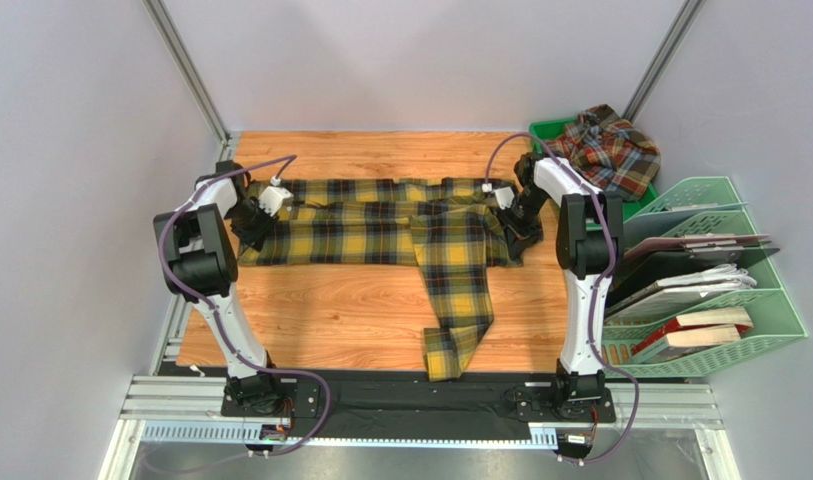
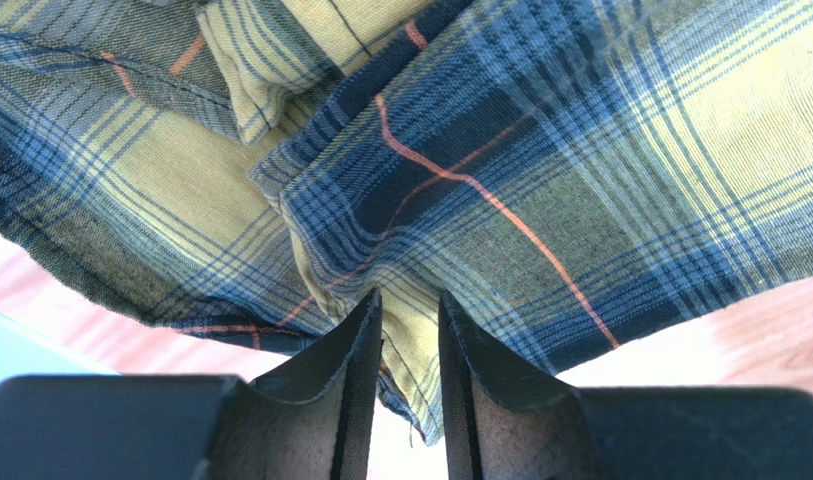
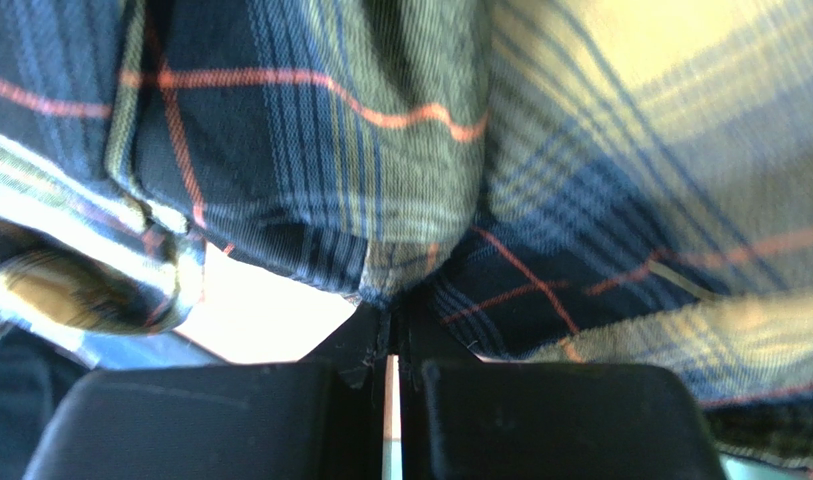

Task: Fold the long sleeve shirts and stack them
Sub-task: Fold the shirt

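Yellow shirt (image 1: 380, 222) lies spread across the far half of the table (image 1: 330, 320), with one sleeve (image 1: 458, 310) trailing to the near edge. Red shirt (image 1: 608, 150) sits crumpled in the green tray (image 1: 543, 130), far right. Left gripper (image 2: 410, 305) is part open around cloth at the shirt's left end; right gripper (image 3: 393, 315) is clamped on its right end. Looks mid-fold. Move both arms in sync, keep the cloth taut and low, lay the edge square, and tuck the loose sleeve in next.
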Action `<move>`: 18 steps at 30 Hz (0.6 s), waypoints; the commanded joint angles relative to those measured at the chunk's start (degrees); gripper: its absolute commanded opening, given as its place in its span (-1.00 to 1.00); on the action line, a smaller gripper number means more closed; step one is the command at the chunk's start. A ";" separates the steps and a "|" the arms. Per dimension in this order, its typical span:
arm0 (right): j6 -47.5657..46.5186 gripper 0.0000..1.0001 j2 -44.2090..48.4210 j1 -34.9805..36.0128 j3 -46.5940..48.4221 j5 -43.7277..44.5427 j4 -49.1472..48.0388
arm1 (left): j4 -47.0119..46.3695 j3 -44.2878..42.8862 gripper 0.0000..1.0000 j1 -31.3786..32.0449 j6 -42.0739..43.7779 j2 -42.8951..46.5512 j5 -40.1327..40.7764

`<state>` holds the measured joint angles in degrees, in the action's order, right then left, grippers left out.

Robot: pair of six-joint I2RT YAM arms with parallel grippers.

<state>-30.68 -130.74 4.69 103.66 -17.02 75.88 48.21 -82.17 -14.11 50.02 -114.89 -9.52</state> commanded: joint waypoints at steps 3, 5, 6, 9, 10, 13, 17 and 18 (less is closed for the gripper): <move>-1.84 -0.98 6.45 0.59 -10.04 2.69 0.94 | 1.10 9.12 -0.35 -1.45 2.18 5.46 0.82; -2.46 -0.87 7.77 0.67 -11.10 3.30 0.94 | 1.19 10.27 -0.32 -1.62 2.19 8.26 0.03; -2.55 -0.82 8.91 0.50 -10.85 3.65 0.94 | 2.23 10.45 -0.30 -1.54 2.10 9.32 -2.15; -2.46 -0.57 10.41 0.41 -6.74 3.66 2.43 | 5.39 8.36 -0.09 -1.54 1.40 13.46 -8.47; -2.28 -0.36 10.59 0.50 -5.15 2.61 4.00 | 5.67 7.65 0.03 -1.54 0.96 14.34 -9.46; -1.67 -0.20 12.42 0.50 -1.01 -0.63 6.03 | 7.34 5.27 0.13 -1.45 1.13 17.50 -13.94; -4.47 -0.14 19.10 0.67 -3.62 -6.09 5.34 | 8.39 6.32 0.34 0.21 3.41 24.25 -19.04; -7.70 -0.09 21.03 1.28 -7.29 -7.32 4.99 | 8.40 7.63 0.36 0.66 4.72 25.67 -20.61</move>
<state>-32.56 -119.33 5.37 100.09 -17.78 76.64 54.04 -74.85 -14.92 51.42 -96.55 -21.30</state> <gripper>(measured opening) 0.422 0.657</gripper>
